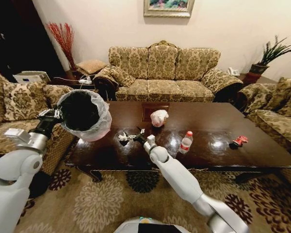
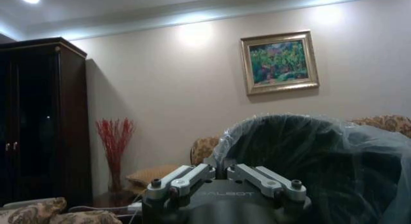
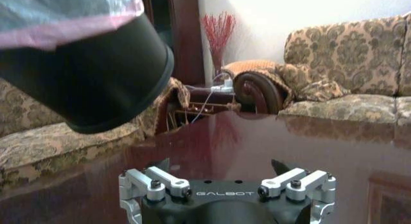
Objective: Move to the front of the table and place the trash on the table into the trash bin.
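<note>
My left gripper [image 1: 58,116] is shut on the rim of the trash bin [image 1: 82,114], a black bin with a whitish bag liner, held tilted in the air over the table's left end. In the left wrist view the left gripper [image 2: 222,173] has the trash bin [image 2: 301,166] right in front of it. My right gripper [image 1: 133,136] is open and low over the table [image 1: 213,126], just right of the white paper wad [image 1: 122,137]. A pinkish-white lump [image 1: 158,117], a red-capped bottle [image 1: 185,141] and a red wrapper [image 1: 239,141] lie further right. The right gripper [image 3: 222,166] holds nothing, with the trash bin [image 3: 90,75] above the table [image 3: 257,142].
Patterned sofas surround the table: one behind [image 1: 160,73], one at the left [image 1: 19,107], one at the right [image 1: 276,111]. A side table with red twigs [image 1: 63,39] stands in the back left corner, a plant [image 1: 271,56] at the back right. Patterned carpet lies in front.
</note>
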You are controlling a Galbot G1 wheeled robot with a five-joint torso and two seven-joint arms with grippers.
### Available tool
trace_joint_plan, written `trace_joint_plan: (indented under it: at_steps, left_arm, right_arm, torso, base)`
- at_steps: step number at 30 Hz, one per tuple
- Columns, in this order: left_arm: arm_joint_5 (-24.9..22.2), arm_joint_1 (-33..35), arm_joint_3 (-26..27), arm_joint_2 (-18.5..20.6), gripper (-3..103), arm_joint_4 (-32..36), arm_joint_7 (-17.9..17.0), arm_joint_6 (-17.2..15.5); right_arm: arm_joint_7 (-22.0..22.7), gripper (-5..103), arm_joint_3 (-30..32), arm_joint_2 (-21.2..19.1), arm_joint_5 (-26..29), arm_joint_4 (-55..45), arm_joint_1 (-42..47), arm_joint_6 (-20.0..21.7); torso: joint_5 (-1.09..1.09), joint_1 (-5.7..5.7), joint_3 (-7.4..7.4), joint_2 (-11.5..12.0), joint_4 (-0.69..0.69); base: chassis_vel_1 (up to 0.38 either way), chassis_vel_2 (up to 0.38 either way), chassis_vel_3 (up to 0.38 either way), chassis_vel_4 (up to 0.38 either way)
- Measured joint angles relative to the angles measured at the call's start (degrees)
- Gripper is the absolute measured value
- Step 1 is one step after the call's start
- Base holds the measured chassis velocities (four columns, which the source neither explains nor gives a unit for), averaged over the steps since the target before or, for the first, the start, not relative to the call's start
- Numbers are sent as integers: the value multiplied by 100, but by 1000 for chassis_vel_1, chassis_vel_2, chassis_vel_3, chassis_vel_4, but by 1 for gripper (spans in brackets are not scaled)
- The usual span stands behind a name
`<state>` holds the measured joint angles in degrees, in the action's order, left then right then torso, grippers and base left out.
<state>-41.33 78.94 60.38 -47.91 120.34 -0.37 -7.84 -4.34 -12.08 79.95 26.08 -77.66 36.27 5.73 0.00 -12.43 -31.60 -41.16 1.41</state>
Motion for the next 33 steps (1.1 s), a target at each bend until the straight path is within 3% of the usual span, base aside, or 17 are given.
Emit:
trace_joint_plan:
  at_steps: [5, 8, 10, 17, 22, 25, 28, 30, 31, 33]
  left_arm:
    - [-34, 16, 17, -6, 3, 32, 2, 0]
    - [-85, 51, 74, -4, 3, 57, 8, 0]
    - [-92, 52, 79, -4, 3, 58, 9, 0]
    - [-135, 71, 119, -57, 3, 84, 29, 1]
    - [-140, 77, 129, -81, 3, 80, 36, 43]
    - [-140, 79, 129, -87, 3, 79, 39, 50]
    - [-147, 87, 129, -85, 3, 81, 41, 52]
    - [-148, 87, 129, -83, 3, 81, 41, 52]
    - [-154, 87, 129, -73, 3, 81, 42, 52]
    - [-159, 86, 129, -65, 3, 81, 43, 52]
  right_arm:
    - [-265, 103, -22, 211, -57, 424, -69, -163]
    - [-397, 93, -35, 405, -140, 751, -154, -206]
    - [-402, 93, -40, 427, -160, 786, -163, -206]
    - [-457, 67, -58, 670, -511, 1270, -235, -245]
    - [-473, 46, -99, 618, -584, 1288, -231, -284]
    - [-473, 40, -99, 608, -584, 1293, -231, -299]
    - [-474, 24, -90, 594, -588, 1297, -209, -328]
    - [-474, 24, -87, 590, -588, 1296, -206, -329]
    - [-474, 13, -75, 562, -586, 1279, -189, -335]
    - [-472, 8, -66, 541, -576, 1259, -174, -346]
  torso:
    - [0, 0, 0, -1, 0]
    - [0, 0, 0, -1, 1]
    - [0, 0, 0, -1, 1]
    - [0, 0, 0, -1, 1]
    - [0, 0, 1, -1, 0]
    - [0, 1, 1, -1, 0]
    - [0, 1, 1, -1, 1]
    - [1, 1, 1, -1, 1]
    - [1, 0, 1, -1, 1]
    - [1, 1, 1, -1, 0]
  base:
    - [0, 0, 0, 0]
    - [0, 0, 0, 0]
    - [0, 0, 0, 0]
    - [0, 0, 0, 0]
    - [0, 0, 0, 0]
    - [0, 0, 0, 0]
    - [0, 0, 0, 0]
    - [0, 0, 0, 0]
    - [0, 0, 0, 0]
    - [0, 0, 0, 0]
